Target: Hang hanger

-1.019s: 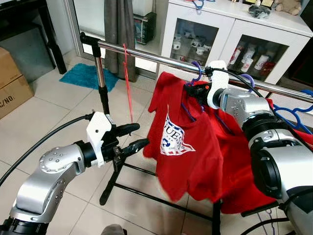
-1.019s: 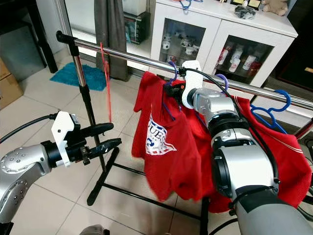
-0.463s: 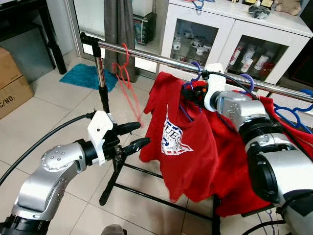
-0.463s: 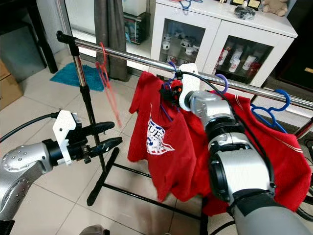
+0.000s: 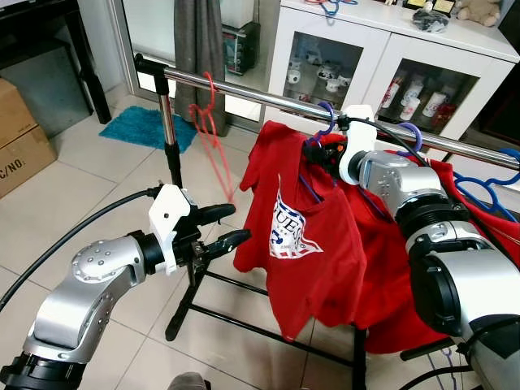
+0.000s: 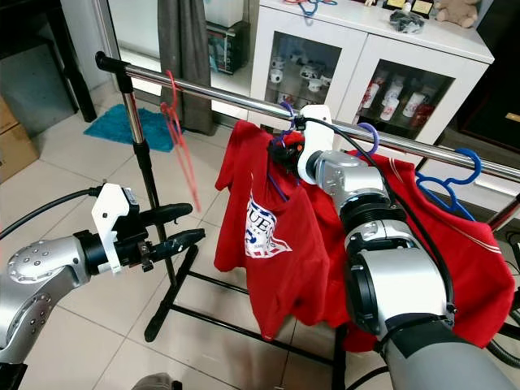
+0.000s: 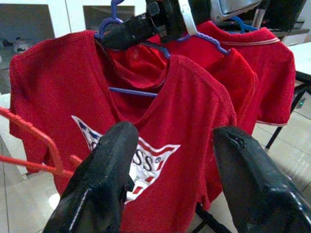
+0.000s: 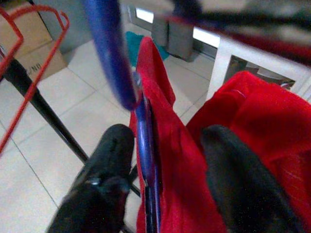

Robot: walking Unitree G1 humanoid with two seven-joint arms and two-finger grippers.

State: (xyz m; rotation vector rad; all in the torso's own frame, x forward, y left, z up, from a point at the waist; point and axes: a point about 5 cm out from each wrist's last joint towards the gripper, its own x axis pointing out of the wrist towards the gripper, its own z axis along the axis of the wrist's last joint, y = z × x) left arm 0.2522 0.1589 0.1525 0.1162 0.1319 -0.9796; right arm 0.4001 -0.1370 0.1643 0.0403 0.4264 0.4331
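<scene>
Chrome rail (image 5: 268, 96) runs across the scene on a black stand, before a white glass-door cabinet (image 5: 390, 57) and a teal mat (image 5: 146, 126). Hooked on the rail, a blue hanger (image 6: 284, 142) carries a red T-shirt (image 5: 305, 236); a bare red hanger (image 5: 210, 138) hangs just beside it, with further red shirts and blue hangers crowding the rail to the right. The shirt's print reads partly "UE". The right gripper (image 8: 160, 179) has its fingers parted around the blue hanger's neck at the collar; the wrist view leaves contact unclear. The left gripper (image 5: 231, 227) hovers open and empty below the red hanger.
</scene>
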